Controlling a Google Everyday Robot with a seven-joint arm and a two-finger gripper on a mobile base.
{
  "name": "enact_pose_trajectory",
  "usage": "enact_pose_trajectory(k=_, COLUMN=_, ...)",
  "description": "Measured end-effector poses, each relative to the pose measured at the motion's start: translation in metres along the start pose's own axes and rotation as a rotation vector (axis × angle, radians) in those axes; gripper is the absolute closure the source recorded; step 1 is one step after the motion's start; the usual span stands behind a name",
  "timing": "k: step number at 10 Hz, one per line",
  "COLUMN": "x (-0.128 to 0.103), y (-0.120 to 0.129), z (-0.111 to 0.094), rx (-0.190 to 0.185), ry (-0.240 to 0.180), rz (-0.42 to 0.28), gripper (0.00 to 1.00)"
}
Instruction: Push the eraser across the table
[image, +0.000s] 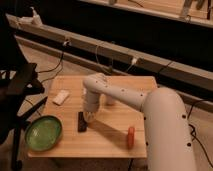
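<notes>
The eraser (81, 121), a small flat black bar, lies on the light wooden table (107, 135) left of centre, near the front. My white arm reaches in from the right and bends down over the table. My gripper (89, 116) points down right beside the eraser's right edge, touching or nearly touching it.
A green bowl (43, 132) sits at the table's front left corner. A pale whitish block (61, 97) lies at the left edge. An orange carrot-like object (131, 136) lies front right. A black chair (17, 87) stands left of the table.
</notes>
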Motion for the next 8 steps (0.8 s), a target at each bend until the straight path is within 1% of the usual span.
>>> enact_pose_trajectory(k=2, x=-0.009, y=-0.032, z=0.000, rx=0.014, ry=-0.004, rz=-0.072, gripper=1.00)
enact_pose_trajectory(k=3, x=-0.015, y=-0.048, z=-0.003, rx=0.025, ry=0.000, rz=-0.113, gripper=1.00)
enact_pose_trajectory(k=4, x=-0.025, y=-0.062, z=-0.011, rx=0.036, ry=0.009, rz=-0.160, gripper=1.00)
enact_pose_trajectory(k=5, x=-0.033, y=-0.069, z=-0.020, rx=0.042, ry=0.024, rz=-0.193, gripper=1.00)
enact_pose_trajectory(k=6, x=-0.037, y=-0.070, z=-0.027, rx=0.037, ry=0.053, rz=-0.196, gripper=1.00)
enact_pose_trajectory(k=7, x=-0.039, y=-0.065, z=-0.036, rx=0.031, ry=0.087, rz=-0.173, gripper=0.98)
enact_pose_trajectory(k=8, x=-0.036, y=-0.057, z=-0.045, rx=0.032, ry=0.097, rz=-0.157, gripper=0.90)
